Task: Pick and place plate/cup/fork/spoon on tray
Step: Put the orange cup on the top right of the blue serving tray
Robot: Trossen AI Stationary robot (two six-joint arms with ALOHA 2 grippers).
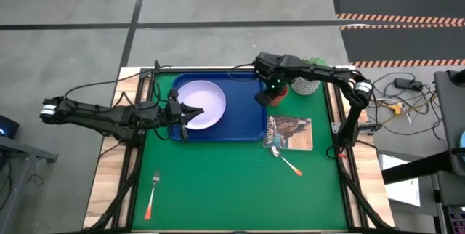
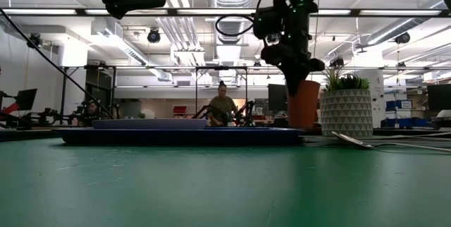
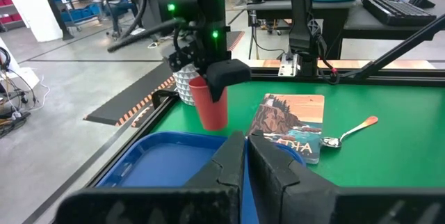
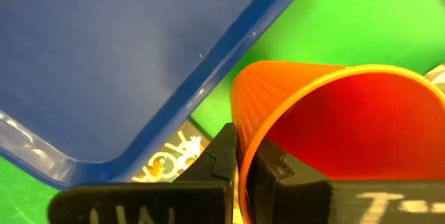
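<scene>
The blue tray [image 1: 247, 114] lies at the table's far middle with the pale plate [image 1: 207, 99] resting flat in its left half. My right gripper [image 1: 270, 94] is shut on the orange-red cup [image 1: 280, 89] just off the tray's far right corner; the cup also shows in the low view [image 2: 304, 104] and the left wrist view [image 3: 212, 109]. My left gripper [image 3: 247, 158] is shut and empty, held high above the plate's left edge [image 1: 190, 112]. The spoon [image 1: 286, 160] lies beside the booklet. The fork [image 1: 152, 194] lies at the near left. My right gripper pinches the cup's wall at its rim [image 4: 240, 123], one finger inside the cup and one outside. The fingers come from above, pointing down. The cup hangs below them, mouth up and slightly tilted, its base seemingly just above the mat beside the tray's rim [image 4: 208, 78].
A white pot with a green plant [image 1: 307, 81] stands close behind the cup on the right. A printed booklet [image 1: 290, 132] lies right of the tray. The green mat [image 1: 232, 183] is bare in the near middle.
</scene>
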